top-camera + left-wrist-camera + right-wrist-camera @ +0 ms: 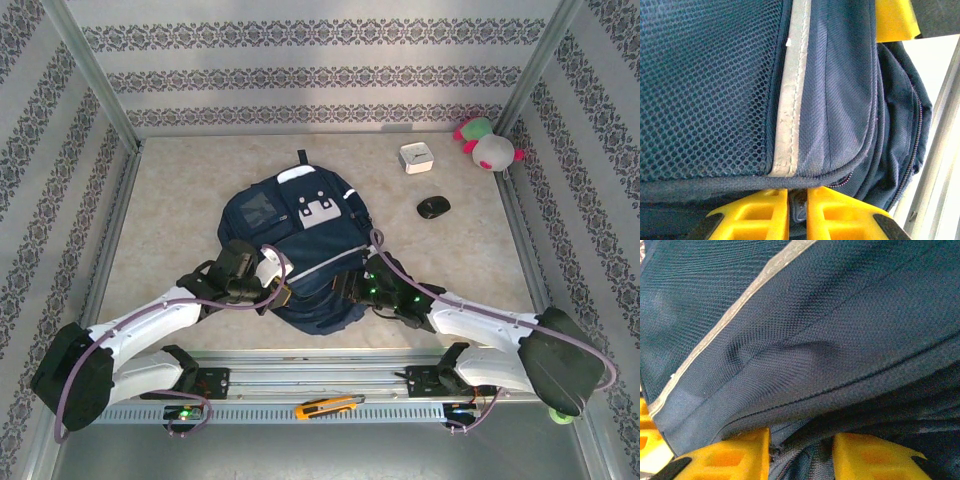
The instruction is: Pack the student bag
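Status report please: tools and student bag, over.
Left tool shut on student bag edge. Right tool straddling its zipper, grip unclear. Mouse, white box lie apart.

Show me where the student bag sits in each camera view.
Top external: student bag lies at centre.
Left wrist: mesh panel left, navy fabric right, above the left end effector.
Right wrist: navy fabric above the right end effector.
Shared landmark: grey reflective stripe.

The student bag (300, 250) is matt navy woven cloth, with an open mesh panel (705, 85) and a scuffed grey reflective stripe (790, 100). The fingers of the left hand (798, 197) and right hand (801, 440) are smooth yellow plastic. The bench (180, 210) looks matt, pale and mottled; the rail (250, 412) is bare metal; the plush toy (488, 145) is fuzzy.
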`<state>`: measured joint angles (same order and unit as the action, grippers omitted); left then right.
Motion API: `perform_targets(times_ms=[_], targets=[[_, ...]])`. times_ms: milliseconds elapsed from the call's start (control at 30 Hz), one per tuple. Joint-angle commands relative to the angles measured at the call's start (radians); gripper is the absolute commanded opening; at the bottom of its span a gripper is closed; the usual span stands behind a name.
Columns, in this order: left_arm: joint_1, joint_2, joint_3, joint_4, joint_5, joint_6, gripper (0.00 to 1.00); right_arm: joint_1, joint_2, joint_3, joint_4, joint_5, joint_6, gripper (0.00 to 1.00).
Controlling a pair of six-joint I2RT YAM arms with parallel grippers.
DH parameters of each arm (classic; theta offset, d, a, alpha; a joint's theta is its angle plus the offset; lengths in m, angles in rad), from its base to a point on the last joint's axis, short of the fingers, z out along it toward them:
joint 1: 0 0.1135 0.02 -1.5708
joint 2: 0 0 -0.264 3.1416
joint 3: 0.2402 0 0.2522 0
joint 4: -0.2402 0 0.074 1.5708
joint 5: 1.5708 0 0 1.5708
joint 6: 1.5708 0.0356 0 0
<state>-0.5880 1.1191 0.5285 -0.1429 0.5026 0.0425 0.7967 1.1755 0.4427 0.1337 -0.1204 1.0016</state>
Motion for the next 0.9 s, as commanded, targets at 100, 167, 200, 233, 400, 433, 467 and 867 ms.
perform_targets(times_ms=[100,167,200,233,400,433,467,867], targets=[[-0.072,0.037,-0.009,0.233,0.081,-0.101,0.13,0.026,0.066,0.048,0.199,0.009,0.026,0.27],[-0.091,0.064,-0.005,0.251,0.080,-0.112,0.13,0.026,0.074,0.058,0.221,0.006,0.023,0.26],[-0.099,0.075,-0.004,0.265,0.085,-0.119,0.13,0.026,0.075,0.065,0.222,0.005,0.017,0.25],[-0.111,0.086,-0.006,0.290,0.089,-0.133,0.13,0.026,0.076,0.072,0.222,0.005,0.009,0.25],[-0.145,0.097,0.005,0.347,0.105,-0.171,0.20,-0.027,0.047,0.071,0.199,-0.012,-0.051,0.25],[-0.144,0.088,0.010,0.334,0.094,-0.169,0.23,-0.035,0.043,0.071,0.195,-0.015,-0.057,0.25],[-0.144,0.083,0.012,0.328,0.089,-0.166,0.25,-0.050,0.037,0.071,0.184,-0.025,-0.073,0.25],[-0.110,-0.182,0.198,-0.283,-0.238,0.617,0.74,-0.280,-0.265,0.062,-0.217,-0.260,-0.501,0.47]])
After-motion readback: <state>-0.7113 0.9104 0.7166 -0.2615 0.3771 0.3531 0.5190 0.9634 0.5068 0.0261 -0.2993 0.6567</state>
